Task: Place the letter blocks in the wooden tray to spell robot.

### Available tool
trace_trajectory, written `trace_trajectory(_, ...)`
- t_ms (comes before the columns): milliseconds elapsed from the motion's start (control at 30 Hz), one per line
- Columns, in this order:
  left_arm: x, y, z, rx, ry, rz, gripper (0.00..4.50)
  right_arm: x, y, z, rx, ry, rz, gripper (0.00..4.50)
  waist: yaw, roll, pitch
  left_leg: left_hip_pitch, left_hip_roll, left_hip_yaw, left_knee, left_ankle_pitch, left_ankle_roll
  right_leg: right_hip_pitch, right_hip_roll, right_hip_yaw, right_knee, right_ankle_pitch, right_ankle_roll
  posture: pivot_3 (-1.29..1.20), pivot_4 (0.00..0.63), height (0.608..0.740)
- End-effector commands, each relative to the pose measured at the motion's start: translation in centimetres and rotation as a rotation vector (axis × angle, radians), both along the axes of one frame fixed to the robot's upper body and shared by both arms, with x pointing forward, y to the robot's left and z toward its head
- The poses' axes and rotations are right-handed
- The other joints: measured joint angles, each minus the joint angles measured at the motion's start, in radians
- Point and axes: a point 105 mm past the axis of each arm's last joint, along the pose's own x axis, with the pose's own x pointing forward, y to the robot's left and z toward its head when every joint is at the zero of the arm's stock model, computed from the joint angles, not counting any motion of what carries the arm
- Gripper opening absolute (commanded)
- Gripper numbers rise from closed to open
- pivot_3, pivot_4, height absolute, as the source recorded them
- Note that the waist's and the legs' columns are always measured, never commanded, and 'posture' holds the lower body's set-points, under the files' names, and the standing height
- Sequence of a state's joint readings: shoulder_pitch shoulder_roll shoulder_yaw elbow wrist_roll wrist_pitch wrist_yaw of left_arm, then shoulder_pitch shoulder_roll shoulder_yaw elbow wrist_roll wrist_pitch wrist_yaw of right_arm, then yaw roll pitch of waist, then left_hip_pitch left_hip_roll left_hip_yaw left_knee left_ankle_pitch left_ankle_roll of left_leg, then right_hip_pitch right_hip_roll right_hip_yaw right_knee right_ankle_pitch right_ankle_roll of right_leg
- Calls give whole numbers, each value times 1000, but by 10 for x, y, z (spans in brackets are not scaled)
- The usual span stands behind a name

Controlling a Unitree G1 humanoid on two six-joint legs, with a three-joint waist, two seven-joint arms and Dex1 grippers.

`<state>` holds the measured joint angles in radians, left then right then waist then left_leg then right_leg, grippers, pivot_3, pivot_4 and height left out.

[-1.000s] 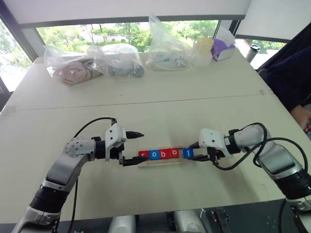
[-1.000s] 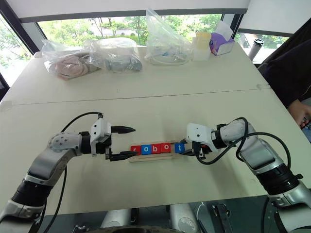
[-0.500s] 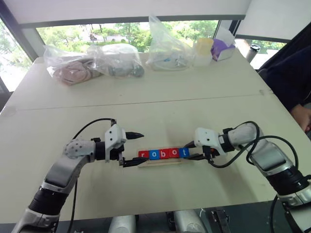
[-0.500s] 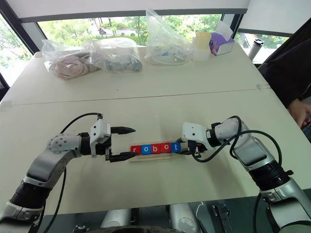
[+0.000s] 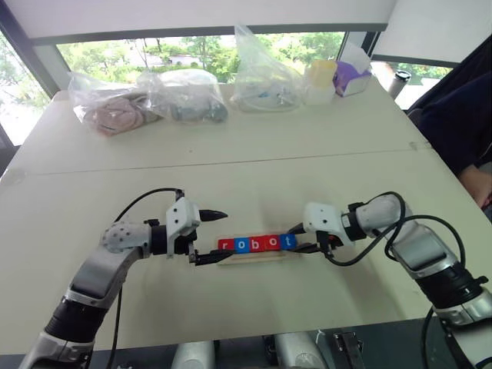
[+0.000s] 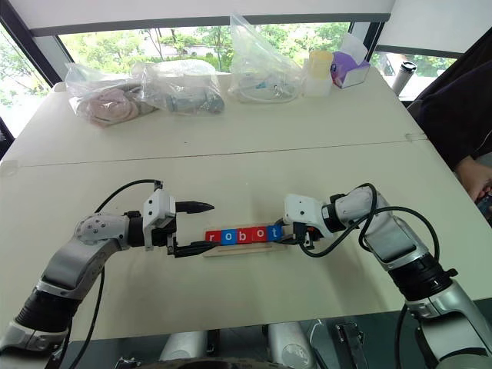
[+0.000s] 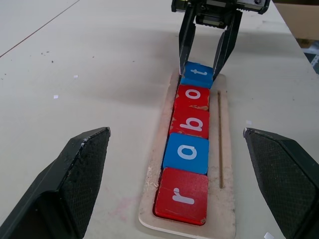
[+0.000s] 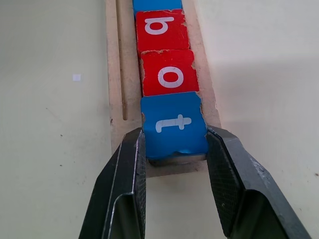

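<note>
Down at the near edge of the table (image 5: 254,311), the right gripper (image 8: 174,149) is clamped on the blue t block (image 8: 174,124), sitting at the end of the wooden tray (image 7: 224,149). The left gripper (image 5: 207,235) hangs spread wide at the tray's other end, by the red r block (image 7: 182,195), gripping nothing. Far back, plastic bags (image 5: 261,73) line the window side.

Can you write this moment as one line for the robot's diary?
right gripper: shut on blue t block | wooden tray: r-o-b-o-t in row | left gripper: open
</note>
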<state>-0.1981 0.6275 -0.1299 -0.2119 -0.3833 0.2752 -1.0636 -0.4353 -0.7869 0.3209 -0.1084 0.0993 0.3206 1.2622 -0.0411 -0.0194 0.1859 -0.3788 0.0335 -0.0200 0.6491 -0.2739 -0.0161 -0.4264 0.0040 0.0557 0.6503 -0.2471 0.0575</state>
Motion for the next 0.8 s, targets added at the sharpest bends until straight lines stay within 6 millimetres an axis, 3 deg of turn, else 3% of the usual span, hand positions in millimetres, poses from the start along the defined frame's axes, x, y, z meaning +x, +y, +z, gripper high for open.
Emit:
trace_trajectory(33, -1, 1, 11, -16, -42, 0, 4500, 2, 5, 6, 9, -27, 17, 1132, 0, 0, 0, 0, 0, 0, 0, 0, 0, 0, 0, 0, 0, 0, 0, 0, 150, 740)
trace_trajectory(233, 0, 1, 12, -17, -44, 1, 4500, 3, 5, 6, 10, -24, 15, 1132, 0, 0, 0, 0, 0, 0, 0, 0, 0, 0, 0, 0, 0, 0, 0, 0, 150, 740)
trace_trajectory(400, 0, 0, 12, -17, -45, 2, 4500, 4, 6, 8, 11, -27, 15, 3698, 0, 0, 0, 0, 0, 0, 0, 0, 0, 0, 0, 0, 0, 0, 0, 0, 150, 740)
trace_trajectory(467, 0, 0, 12, -17, -45, 2, 4500, 5, 6, 11, 15, -32, 13, 4440, 0, 0, 0, 0, 0, 0, 0, 0, 0, 0, 0, 0, 0, 0, 0, 0, 150, 740)
trace_trajectory(667, 0, 2, 11, -13, -36, 10, 4500, 8, 3, 33, 78, -46, -41, 4440, 0, 0, 0, 0, 0, 0, 0, 0, 0, 0, 0, 0, 0, 0, 0, 0, 150, 740)
trace_trajectory(800, 0, 6, 11, -4, -25, 32, 4500, -3, -4, 49, 143, -16, -100, 4440, 1, 0, 0, 0, 0, 0, 0, 0, 0, 0, 0, 0, 0, 0, 0, 0, 150, 740)
